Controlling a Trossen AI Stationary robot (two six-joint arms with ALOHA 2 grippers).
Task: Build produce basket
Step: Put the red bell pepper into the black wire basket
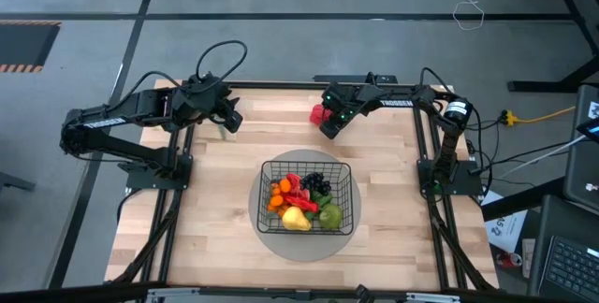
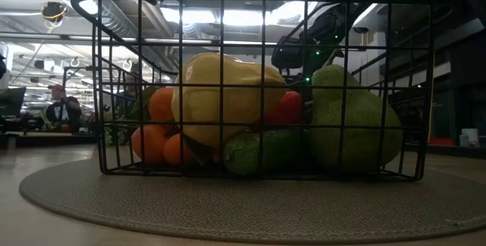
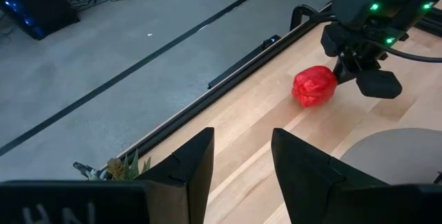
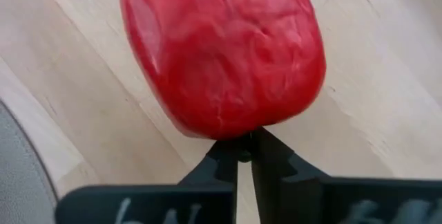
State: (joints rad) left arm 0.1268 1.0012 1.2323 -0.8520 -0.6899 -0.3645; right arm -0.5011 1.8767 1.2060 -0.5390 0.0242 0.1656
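Observation:
The black wire basket [image 1: 309, 197] stands on a grey round mat and holds yellow, green, orange, red and dark produce. In the low view the basket [image 2: 258, 3] fills the frame. A red pepper [image 1: 320, 113] lies on the wood near the table's far edge, also seen as the pepper [image 3: 314, 86] in the left wrist view. My right gripper [image 1: 329, 125] is shut right beside it. My left gripper [image 3: 242, 162] is open and empty, hovering over the far-left part of the table. My right gripper touches the red pepper with its shut fingertips [image 4: 231, 156], which meet the end of the pepper facing them [image 4: 238, 128]. The pepper's dark stem shows between the fingers. They come slanting down from the table's right. The pepper lies on the table.
A leafy green sprig [image 3: 114, 169] lies by the table's far edge near my left gripper. The grey mat [image 1: 271, 239] reaches out around the basket. Bare wood lies left and right of the mat. Black frame rails run along the table's sides.

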